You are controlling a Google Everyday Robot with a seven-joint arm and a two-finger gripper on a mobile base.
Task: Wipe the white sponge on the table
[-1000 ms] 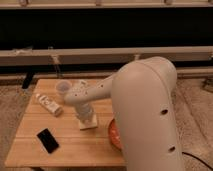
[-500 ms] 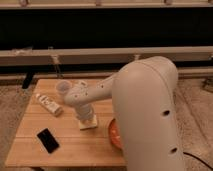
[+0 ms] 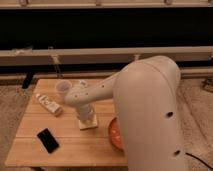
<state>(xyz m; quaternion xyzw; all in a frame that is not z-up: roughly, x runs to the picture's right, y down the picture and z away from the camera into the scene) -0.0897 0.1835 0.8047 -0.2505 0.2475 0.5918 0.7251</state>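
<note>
Gripper (image 3: 86,118) sits straight on top of the small flat off-white sponge (image 3: 89,125), mid-way across the light-brown plank wooden table (image 3: 75,147). We cannot tell whether it clasps or just presses. The sponge lies directly beneath it, and we judge that the gripper goes sideways, toward the round orange bowl (image 3: 114,134).

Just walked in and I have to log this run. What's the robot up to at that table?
The robot's arm reaches over the table, its gripper down on the white sponge near its middle, apparently to wipe with it. A white bottle, a cup and a black phone sit elsewhere on the table. An orange bowl lies beside the sponge, partly hidden by the robot's body.
</note>
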